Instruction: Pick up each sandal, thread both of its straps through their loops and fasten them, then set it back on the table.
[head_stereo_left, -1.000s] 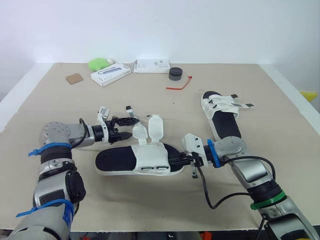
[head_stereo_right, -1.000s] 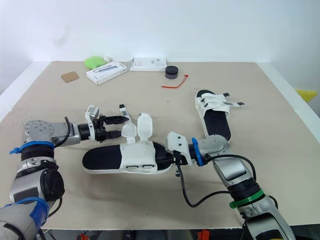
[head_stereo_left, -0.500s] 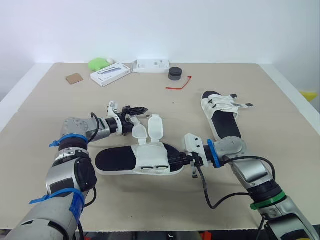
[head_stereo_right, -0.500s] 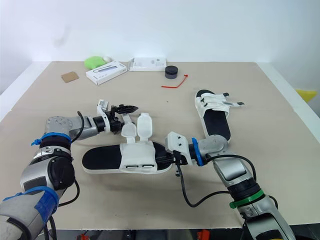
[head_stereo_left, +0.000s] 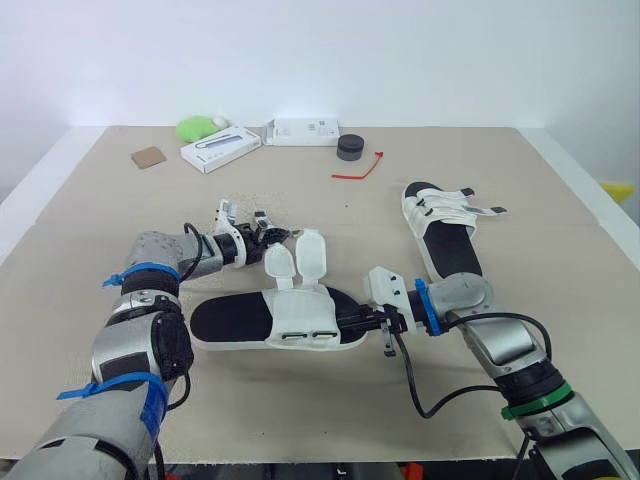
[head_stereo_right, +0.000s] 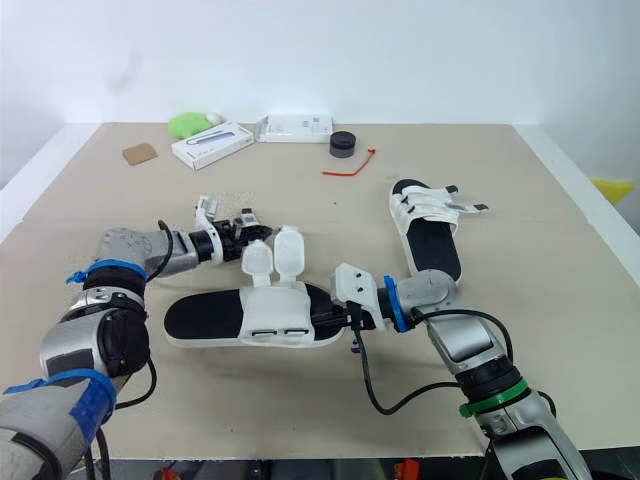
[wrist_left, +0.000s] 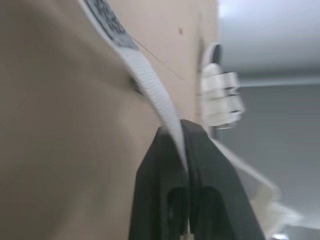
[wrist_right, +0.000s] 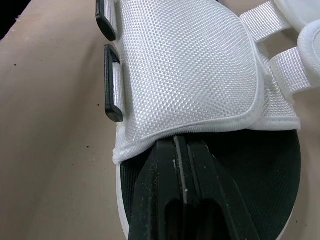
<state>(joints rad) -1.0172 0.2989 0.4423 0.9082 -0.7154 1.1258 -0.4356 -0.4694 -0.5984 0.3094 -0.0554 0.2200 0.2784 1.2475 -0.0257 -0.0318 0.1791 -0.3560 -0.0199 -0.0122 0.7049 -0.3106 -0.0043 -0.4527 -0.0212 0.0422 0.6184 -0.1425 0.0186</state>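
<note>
My left hand (wrist_left: 181, 131) is pinching the strap (wrist_left: 155, 95) for threading, while my right hand (wrist_right: 181, 145), clenched (empty, I judge), is pinning the sandal (head_stereo_left: 270, 322) beneath it steady.

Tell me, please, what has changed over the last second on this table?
The left gripper, open a second ago, swung forward and shut on a strap of the near sandal. The right gripper stayed shut on that sandal; the far sandal kept its place.
</note>
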